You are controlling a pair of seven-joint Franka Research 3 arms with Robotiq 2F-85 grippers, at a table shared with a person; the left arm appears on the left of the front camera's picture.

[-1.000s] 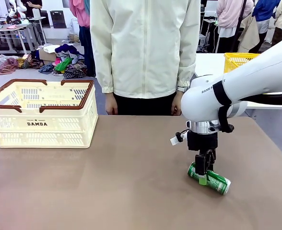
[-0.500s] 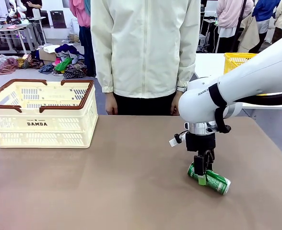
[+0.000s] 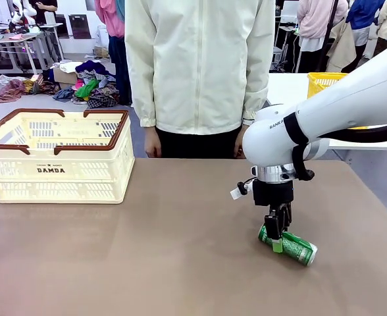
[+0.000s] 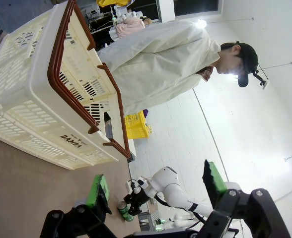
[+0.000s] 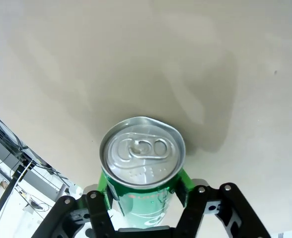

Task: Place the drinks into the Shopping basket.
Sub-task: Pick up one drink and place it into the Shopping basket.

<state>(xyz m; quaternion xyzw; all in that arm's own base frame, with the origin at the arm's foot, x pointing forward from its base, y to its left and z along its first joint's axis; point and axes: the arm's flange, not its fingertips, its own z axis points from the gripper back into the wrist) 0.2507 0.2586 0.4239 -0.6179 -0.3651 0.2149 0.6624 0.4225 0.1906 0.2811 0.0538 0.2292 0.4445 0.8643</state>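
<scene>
Front view: we see the right tool (image 3: 277, 236) down on the counter (image 3: 147, 263), clenched across the green can (image 3: 296, 248). The can lies on its side at the right of the counter, set at a slant, and the grip sits toward its left end. The basket (image 3: 55, 172) stands at the far left of the counter, well apart from the can, top open. A person (image 3: 200, 66) stands at the far side, hands hanging down, not taking part.

Left wrist view: the left tool (image 4: 155, 184) is released, green pads wide apart with nothing between them. The basket is near in front of it. Farther off we make out the right arm (image 4: 172, 187) over the can.

Right wrist view: the can's silver tab end faces us, and the green pads (image 5: 182, 182) press both flanks of its body. The counter under it is bare.

We judge the step as can grasped, not yet lifted. The next move calls for a straight lift, a long carry left across the counter, clearing the basket's brown rim, then letting go inside. The off-centre grip may let the can tip.
</scene>
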